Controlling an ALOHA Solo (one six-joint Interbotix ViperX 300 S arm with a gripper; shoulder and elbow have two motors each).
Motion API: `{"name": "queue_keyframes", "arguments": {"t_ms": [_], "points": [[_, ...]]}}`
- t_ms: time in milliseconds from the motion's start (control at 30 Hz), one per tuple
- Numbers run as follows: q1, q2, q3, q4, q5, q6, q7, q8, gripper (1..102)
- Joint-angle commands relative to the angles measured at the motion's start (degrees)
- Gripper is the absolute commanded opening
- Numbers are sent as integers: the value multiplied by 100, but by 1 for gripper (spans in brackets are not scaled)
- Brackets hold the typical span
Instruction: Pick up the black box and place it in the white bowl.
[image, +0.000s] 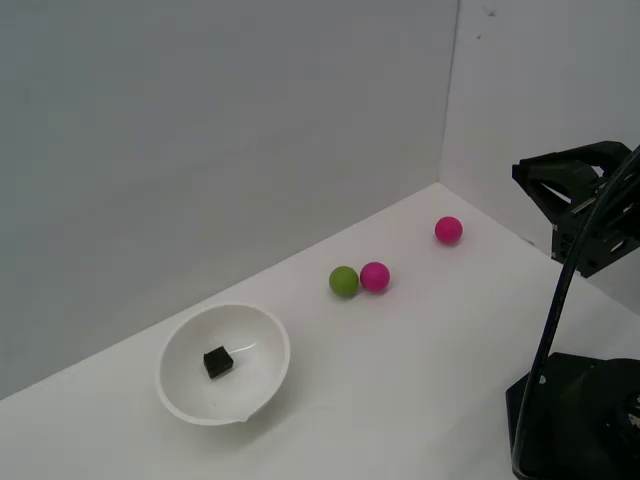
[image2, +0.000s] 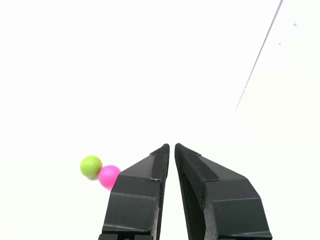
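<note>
The black box (image: 218, 362), a tiny matte black cube, lies inside the white bowl (image: 262, 385) at the exterior view's lower left. My gripper (image2: 172, 146) is shut and empty, its two black fingers nearly touching at the tips. In the exterior view the gripper (image: 520, 172) is raised at the far right, well away from the bowl. The bowl and the box are out of the wrist view.
A green ball (image: 343, 281) touches a pink ball (image: 375, 276) mid-table; both show in the wrist view, green ball (image2: 91, 166) and pink ball (image2: 108, 176). Another pink ball (image: 448, 230) lies near the back corner. The black robot base (image: 580, 415) stands at lower right. Walls enclose the back.
</note>
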Motion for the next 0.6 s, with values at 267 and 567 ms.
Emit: {"name": "queue_keyframes", "arguments": {"t_ms": [267, 567], "points": [[97, 9, 44, 18, -18, 0, 53, 9, 3], [88, 0, 44, 9, -18, 0, 53, 9, 3]]}}
